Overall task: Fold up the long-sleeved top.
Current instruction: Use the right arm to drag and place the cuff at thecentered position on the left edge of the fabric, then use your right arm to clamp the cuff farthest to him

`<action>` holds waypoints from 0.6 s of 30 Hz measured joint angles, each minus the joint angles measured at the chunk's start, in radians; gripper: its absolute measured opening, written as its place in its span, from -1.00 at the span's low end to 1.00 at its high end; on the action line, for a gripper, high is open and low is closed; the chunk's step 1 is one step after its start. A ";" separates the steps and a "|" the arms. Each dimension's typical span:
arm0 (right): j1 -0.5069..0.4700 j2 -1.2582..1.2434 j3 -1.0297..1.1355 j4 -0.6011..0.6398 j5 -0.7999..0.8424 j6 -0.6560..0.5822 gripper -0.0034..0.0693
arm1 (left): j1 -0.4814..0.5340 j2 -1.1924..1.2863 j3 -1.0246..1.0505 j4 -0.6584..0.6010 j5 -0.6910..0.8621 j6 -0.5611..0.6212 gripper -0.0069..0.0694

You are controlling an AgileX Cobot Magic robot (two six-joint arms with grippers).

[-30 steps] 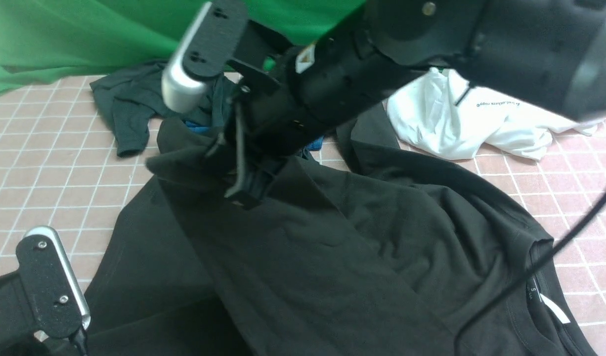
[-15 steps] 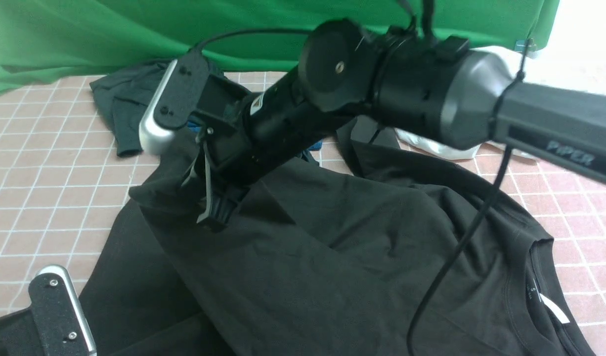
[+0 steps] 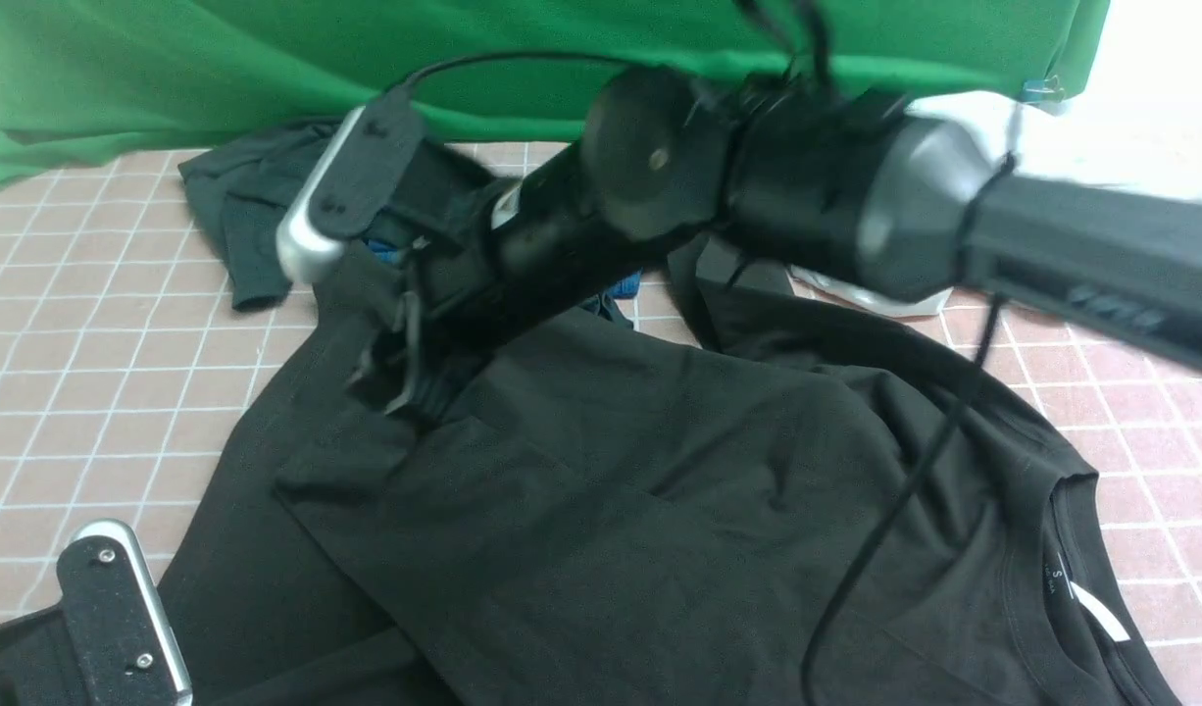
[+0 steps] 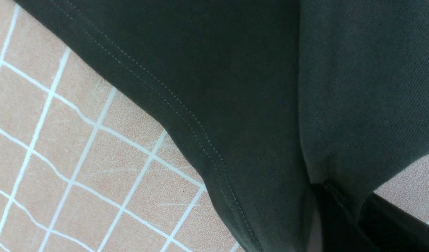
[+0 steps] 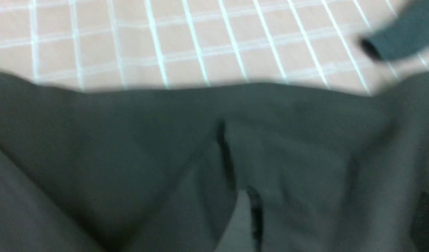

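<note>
The fold has dropped from my right gripper, jaws now parted just above the top, whose hem my left gripper pinches shut nearer me.

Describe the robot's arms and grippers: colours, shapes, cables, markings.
The right arm is black, with round joints, a grey collar and blurred lettering on its boxy link; a black cable hangs from it. The right wrist plate and left wrist plate are black, silver-edged, with screws. The right gripper has black fingers.
</note>
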 joint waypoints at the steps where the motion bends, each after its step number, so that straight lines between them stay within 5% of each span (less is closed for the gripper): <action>1: -0.009 -0.029 0.000 -0.074 0.047 0.073 0.73 | 0.000 0.000 0.000 0.000 0.000 0.000 -0.72; 2: -0.011 -0.035 0.000 -0.087 0.058 0.087 0.73 | 0.000 0.000 0.000 0.000 0.000 0.000 -0.72; 3: -0.033 -0.092 0.000 -0.196 0.150 0.197 0.53 | 0.000 0.000 0.000 -0.001 -0.002 0.000 -0.72; 8: -0.107 -0.272 0.120 -0.278 0.289 0.372 0.17 | 0.000 -0.006 0.000 -0.009 -0.006 0.000 -0.72; 13: -0.190 -0.523 0.482 -0.286 0.299 0.564 0.27 | 0.000 -0.051 0.000 -0.010 -0.026 0.001 -0.72; 18: -0.256 -0.698 0.872 -0.287 0.295 0.788 0.69 | 0.000 -0.079 0.000 -0.014 -0.049 0.000 -0.72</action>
